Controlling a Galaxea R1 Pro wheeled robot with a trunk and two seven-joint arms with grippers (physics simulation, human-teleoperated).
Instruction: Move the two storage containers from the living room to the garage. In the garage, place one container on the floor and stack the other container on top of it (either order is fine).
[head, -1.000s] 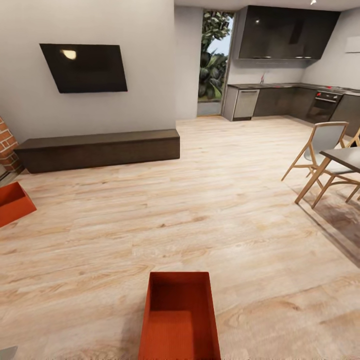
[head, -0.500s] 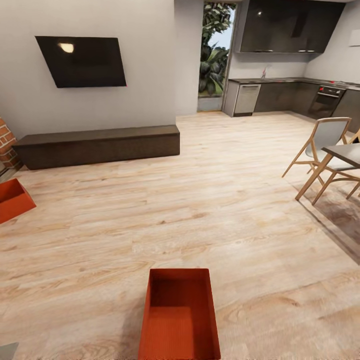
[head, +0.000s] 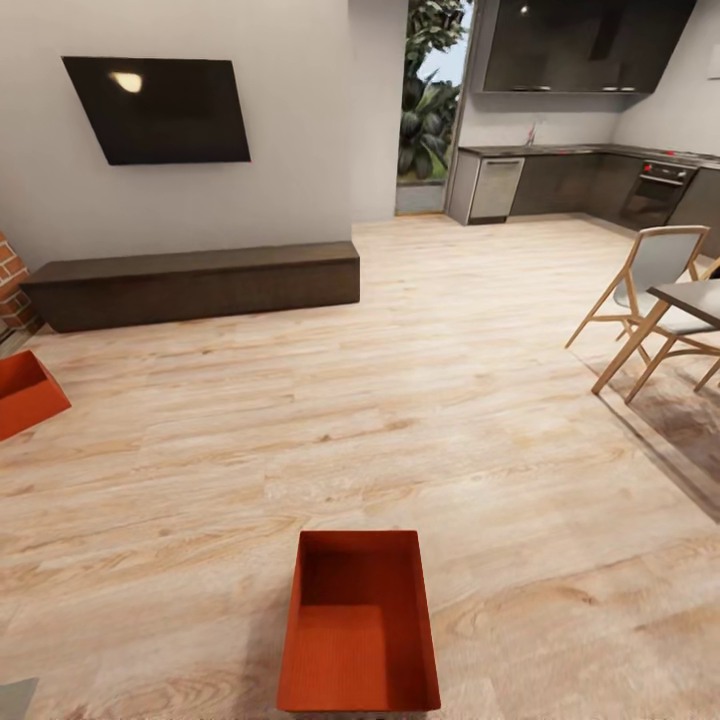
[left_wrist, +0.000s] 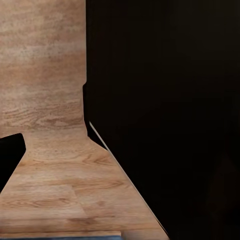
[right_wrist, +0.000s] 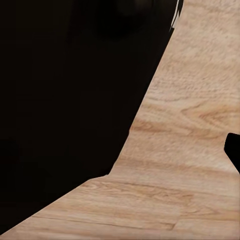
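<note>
From the head view, you have one bin (head: 358, 625) lying open side up on the plank floor (head: 480, 440) just ahead of you. The other bin (head: 28, 393) sits well off to your left, near the brick corner (head: 12, 285) and the end of the long dark bench (head: 195, 283) under the TV (head: 158, 108). Both are still in the living room, so I judge the carrying has not begun and the near bin is the natural first pick.

In the left wrist view you see plank floor beside a dark mass, apparently the robot's own body. How far that hand is open I cannot tell.

The right wrist view gives the same: floor and dark bulk, with the hand's opening impossible to judge. Nothing seen suggests either holds a bin.
</note>
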